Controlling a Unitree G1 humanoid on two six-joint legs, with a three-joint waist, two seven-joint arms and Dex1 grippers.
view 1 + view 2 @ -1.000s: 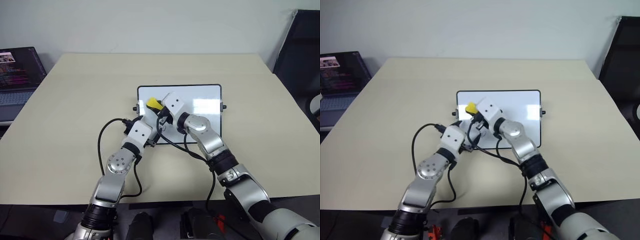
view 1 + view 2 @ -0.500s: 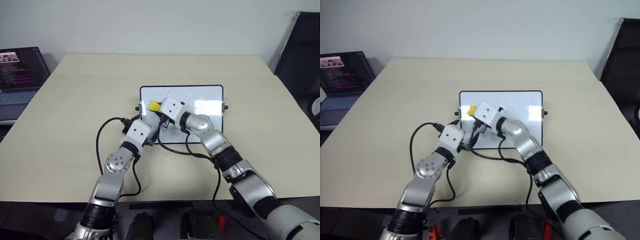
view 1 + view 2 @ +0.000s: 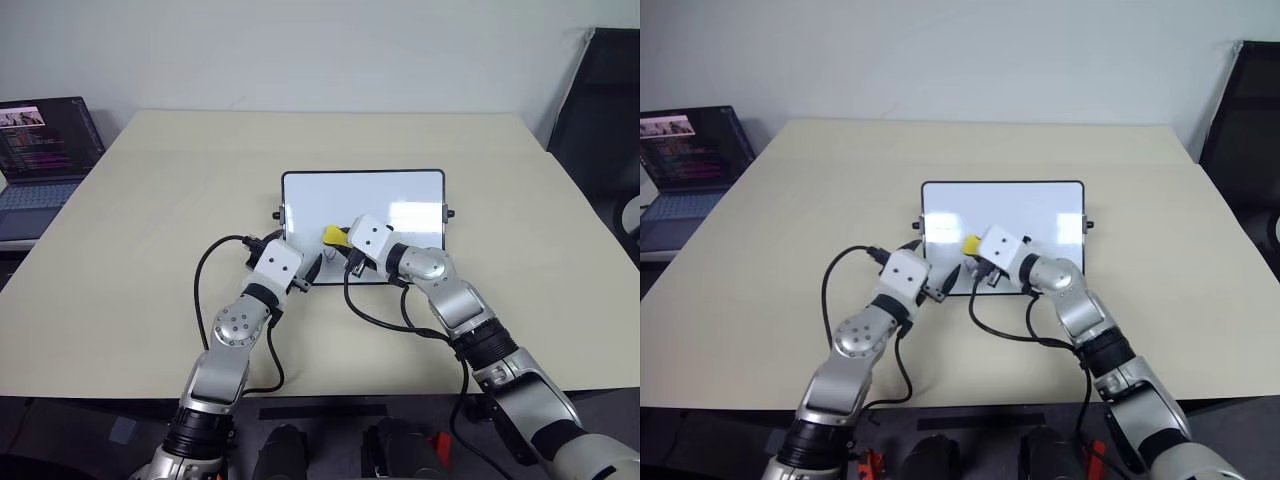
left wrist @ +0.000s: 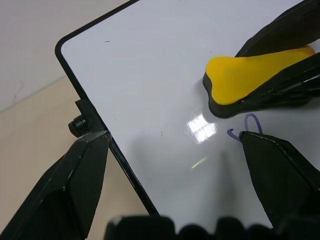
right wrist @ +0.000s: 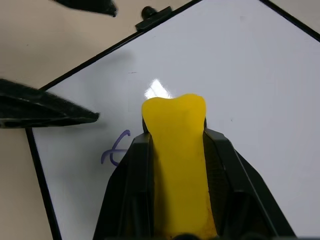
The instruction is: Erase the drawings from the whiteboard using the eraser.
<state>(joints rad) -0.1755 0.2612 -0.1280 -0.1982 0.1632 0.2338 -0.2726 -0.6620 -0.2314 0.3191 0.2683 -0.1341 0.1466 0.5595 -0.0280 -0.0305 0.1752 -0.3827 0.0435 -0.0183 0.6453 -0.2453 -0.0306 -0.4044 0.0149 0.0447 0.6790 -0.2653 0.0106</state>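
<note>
The right gripper, clamped on the yellow eraser, presses it onto the whiteboard, a purple scribble lying just beside the eraser, toward the open left gripper.

The right hand, clamped on the small yellow block eraser, has slid from the far left part of the flat white whiteboard toward its near edge.
</note>
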